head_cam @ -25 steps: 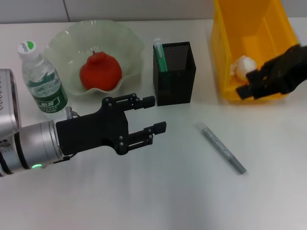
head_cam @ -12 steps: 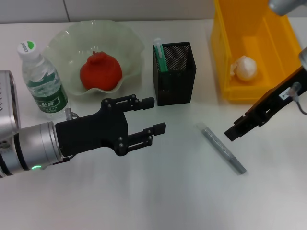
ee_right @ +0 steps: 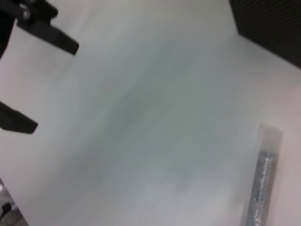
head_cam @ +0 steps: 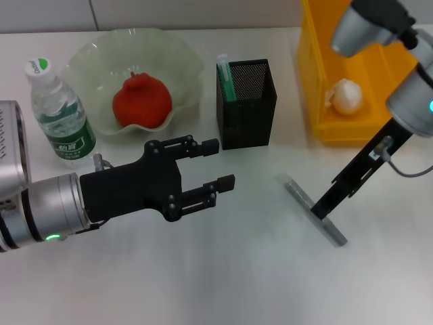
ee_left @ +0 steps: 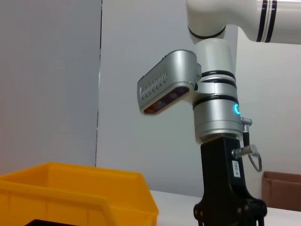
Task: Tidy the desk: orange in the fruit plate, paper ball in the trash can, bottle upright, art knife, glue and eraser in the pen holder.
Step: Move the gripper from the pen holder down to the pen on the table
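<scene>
On the white desk (head_cam: pixel 237 271) the grey glue (head_cam: pixel 295 189) lies flat, right of centre; it also shows in the right wrist view as the glue (ee_right: pixel 262 181). My right gripper (head_cam: pixel 321 210) points down, its tip over the glue's middle. My left gripper (head_cam: pixel 225 162) hovers open and empty at centre left. The orange (head_cam: pixel 141 100) sits in the fruit plate (head_cam: pixel 88 54). The bottle (head_cam: pixel 59 112) stands upright at far left. The art knife (head_cam: pixel 225 78) stands in the pen holder (head_cam: pixel 247 108). The paper ball (head_cam: pixel 346 96) lies in the trash can (head_cam: pixel 318 132). The eraser is out of view.
The trash can (ee_left: pixel 70 193) and my right arm's wrist (ee_left: pixel 216 113) fill the left wrist view. The right wrist view shows the pen holder (ee_right: pixel 273 23) at one corner and my left gripper's fingertips (ee_right: pixel 51 35) farther off.
My right arm has swung away from the trash can, come down and moved in over the glue. The left arm has stayed put.
</scene>
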Controlling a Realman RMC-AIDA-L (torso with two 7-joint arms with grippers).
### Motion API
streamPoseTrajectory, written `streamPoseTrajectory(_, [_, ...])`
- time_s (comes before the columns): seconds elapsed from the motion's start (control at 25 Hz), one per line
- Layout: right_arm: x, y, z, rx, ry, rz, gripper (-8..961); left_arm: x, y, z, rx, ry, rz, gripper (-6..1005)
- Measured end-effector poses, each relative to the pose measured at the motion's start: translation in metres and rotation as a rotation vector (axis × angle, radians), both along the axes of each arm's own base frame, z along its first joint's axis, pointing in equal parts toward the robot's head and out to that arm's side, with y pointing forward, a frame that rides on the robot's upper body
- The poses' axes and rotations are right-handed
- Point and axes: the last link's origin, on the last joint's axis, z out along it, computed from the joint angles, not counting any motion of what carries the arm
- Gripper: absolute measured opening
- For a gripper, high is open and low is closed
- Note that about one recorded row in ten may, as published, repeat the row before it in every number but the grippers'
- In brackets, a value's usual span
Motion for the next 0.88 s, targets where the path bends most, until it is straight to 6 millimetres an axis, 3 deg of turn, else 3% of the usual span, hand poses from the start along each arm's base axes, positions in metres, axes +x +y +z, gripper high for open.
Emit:
streamPoseTrajectory(0.4, [0.005,0.005,-0.018,0.006,-0.095,0.022,484,0.0,0.0,0.0,0.001,0.001,-0.001,623])
streamPoseTrajectory(0.88, [0.005,0.014,-0.032,0.051,-0.087,0.033,463,0.0,0.0,-0.001,0.003,0.003,-0.002,625])
